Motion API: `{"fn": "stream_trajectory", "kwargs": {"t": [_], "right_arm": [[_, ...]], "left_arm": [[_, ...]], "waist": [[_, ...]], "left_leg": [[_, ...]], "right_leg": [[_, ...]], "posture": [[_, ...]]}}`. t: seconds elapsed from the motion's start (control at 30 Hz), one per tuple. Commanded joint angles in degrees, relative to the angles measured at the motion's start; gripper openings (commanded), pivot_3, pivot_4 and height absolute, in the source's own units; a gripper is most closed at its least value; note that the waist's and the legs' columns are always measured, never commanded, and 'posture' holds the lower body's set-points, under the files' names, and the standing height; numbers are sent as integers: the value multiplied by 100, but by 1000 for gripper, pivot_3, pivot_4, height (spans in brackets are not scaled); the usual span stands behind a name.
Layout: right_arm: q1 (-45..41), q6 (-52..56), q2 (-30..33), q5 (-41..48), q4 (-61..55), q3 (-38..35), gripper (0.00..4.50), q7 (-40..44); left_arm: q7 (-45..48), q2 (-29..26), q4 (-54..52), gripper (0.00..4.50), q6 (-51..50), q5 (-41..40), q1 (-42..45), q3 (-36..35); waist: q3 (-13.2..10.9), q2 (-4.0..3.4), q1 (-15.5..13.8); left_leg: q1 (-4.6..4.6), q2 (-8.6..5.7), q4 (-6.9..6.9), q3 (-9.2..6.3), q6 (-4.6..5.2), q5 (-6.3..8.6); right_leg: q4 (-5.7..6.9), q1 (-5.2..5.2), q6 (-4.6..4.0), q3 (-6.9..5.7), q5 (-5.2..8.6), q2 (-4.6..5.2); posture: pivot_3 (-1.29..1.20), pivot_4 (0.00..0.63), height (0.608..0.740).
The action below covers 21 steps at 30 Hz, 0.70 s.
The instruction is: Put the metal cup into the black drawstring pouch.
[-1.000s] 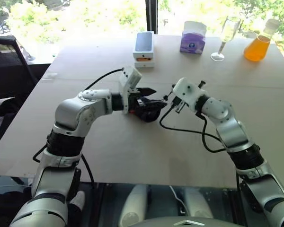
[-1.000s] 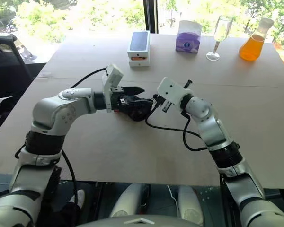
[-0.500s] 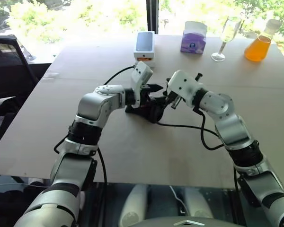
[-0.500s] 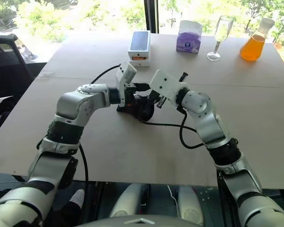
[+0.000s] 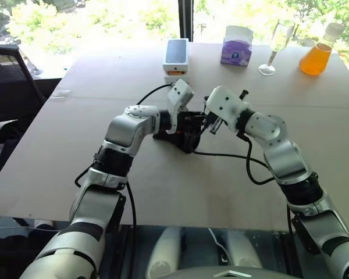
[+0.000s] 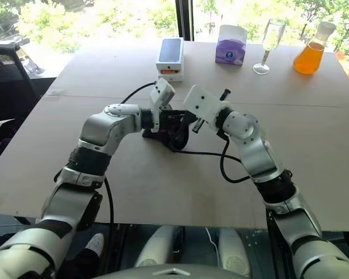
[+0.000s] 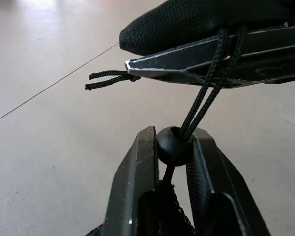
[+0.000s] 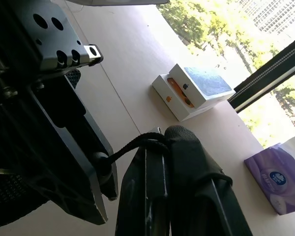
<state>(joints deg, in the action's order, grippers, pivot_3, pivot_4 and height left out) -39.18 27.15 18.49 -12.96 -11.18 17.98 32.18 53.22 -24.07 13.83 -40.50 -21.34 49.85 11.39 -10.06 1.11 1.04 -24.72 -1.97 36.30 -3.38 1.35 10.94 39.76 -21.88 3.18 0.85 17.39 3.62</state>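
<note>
Overhead, pale table (image 5: 163, 192), sunlit window (image 5: 104, 17).

Sunlit window (image 5: 104, 17) behind beige table (image 5: 163, 192); dark chair (image 5: 9, 70) left

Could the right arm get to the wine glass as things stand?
Probably not straight away. The right gripper is shut on the pouch, and the left gripper pinches its cord bead. The table toward the wine glass looks bare.
</note>
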Motion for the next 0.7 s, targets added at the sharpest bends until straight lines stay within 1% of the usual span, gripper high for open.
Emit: {"fn": "stream_trajectory", "kwargs": {"t": [0.03, 0.13, 0.2, 0.3, 0.37, 0.4, 0.57, 0.7], "right_arm": [[-155, -24, -52, 28, -260, -102, 0, -55], [-123, 29, -86, 69, -151, -254, 0, -165], [-239, 114, -58, 166, 294, -798, 0, -513], [-379, 153, 17, 325, 818, -1345, 0, -879], [-488, 173, 65, 590, 1378, -1909, 0, -1145], [-523, 135, 104, 680, 1600, -2077, 0, -1221], [-564, -154, 332, 975, 2462, -2340, 0, -1390], [-432, -478, 566, 1014, 3049, -2236, 0, -1413]], "left_arm": [[67, 29, -53, 198, 104, 47, 173, -95], [71, 3, -158, 198, -7, 17, 115, -146], [58, -123, -439, 198, -287, -44, -81, -147], [7, -280, -847, 198, -705, -110, -340, -128], [-110, -407, -1291, 198, -1066, -224, -662, -187], [-171, -438, -1443, 198, -1189, -270, -784, -230], [-400, -652, -1721, 198, -1347, -220, -1230, -251], [-588, -799, -1856, 198, -1426, -161, -1538, -227]], "waist": [[0, 0, 1], [0, 0, 0], [0, 0, -2], [0, 0, -8], [0, 0, -6], [0, 0, -4], [-3, -5, 25], [-3, -5, 65]], "left_leg": [[0, 0, 0, 0, 0, 0], [0, 0, 0, -1, 0, 0], [0, 0, 0, -1, 0, 0], [1, 0, 0, 1, 0, 0], [0, 0, 0, 0, -1, 0], [1, 1, -1, 0, -1, 0], [5, 2, -2, 6, 0, 0], [5, 3, -1, 7, 11, 7]], "right_leg": [[1, 0, 0, 0, 0, 0], [1, 0, 0, 0, 0, 0], [1, 0, 0, 0, 0, 0], [2, 1, 0, 2, 0, 2], [1, 1, 0, 1, 0, 2], [1, 0, 0, 2, 0, 2], [2, 1, -1, 9, 0, 2], [4, 1, 0, 9, 0, 1]], "posture": [[0, 150, 740], [0, 150, 740], [0, 150, 740], [0, 150, 740], [0, 150, 740], [0, 150, 740], [0, 150, 740], [0, 150, 740]]}}
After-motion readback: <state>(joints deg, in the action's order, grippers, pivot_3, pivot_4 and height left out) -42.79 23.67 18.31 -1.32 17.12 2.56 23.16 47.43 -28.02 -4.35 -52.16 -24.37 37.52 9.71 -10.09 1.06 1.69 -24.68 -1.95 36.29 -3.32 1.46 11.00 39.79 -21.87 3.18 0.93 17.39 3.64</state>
